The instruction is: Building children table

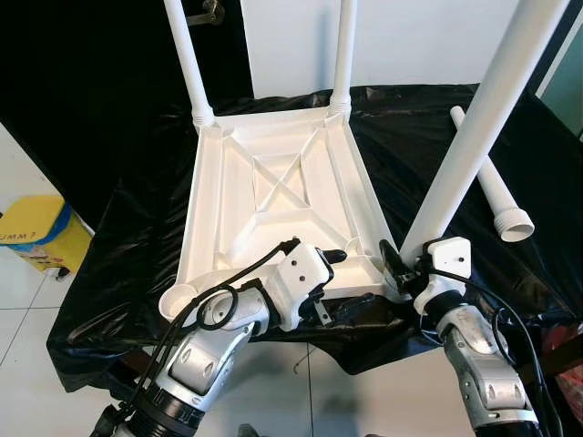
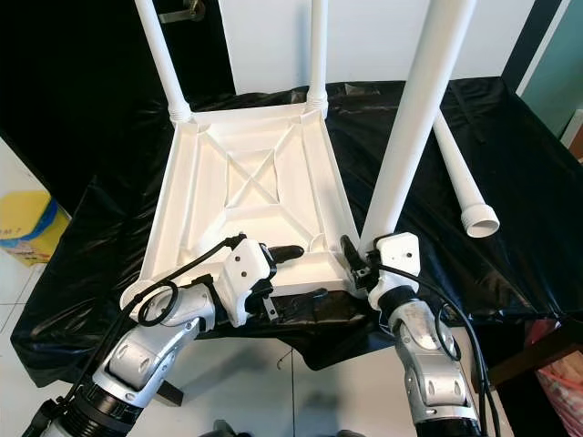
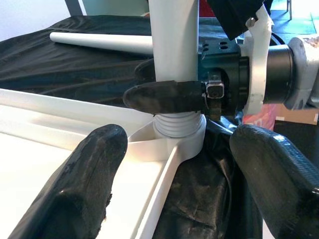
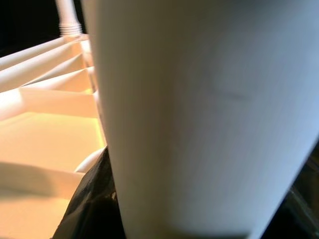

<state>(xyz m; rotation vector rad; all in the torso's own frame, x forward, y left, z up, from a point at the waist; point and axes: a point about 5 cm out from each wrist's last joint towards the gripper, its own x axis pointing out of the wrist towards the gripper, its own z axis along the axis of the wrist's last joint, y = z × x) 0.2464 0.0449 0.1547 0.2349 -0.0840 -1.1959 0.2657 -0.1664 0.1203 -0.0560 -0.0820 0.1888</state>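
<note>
Fingers (image 3: 169,97) of right gripper (image 1: 401,264) clamped on upright leg (image 1: 465,155), its threaded end in tabletop (image 1: 273,182) near-right corner socket; left gripper (image 1: 339,258) fingers apart beside it (spare leg (image 1: 492,187) on surface).

Right gripper (image 3: 167,82) clamps white leg (image 3: 174,45) (upright).

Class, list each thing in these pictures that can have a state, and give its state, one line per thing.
Tabletop: upside down on the black sheet.
Two far legs: upright in their corner sockets.
Third leg: upright, foot in the near right socket.
Fourth leg: loose, lying on the sheet.
Near left socket: empty.
Right claw: shut on the third leg.
Left claw: open, over the tabletop's near edge.
</note>
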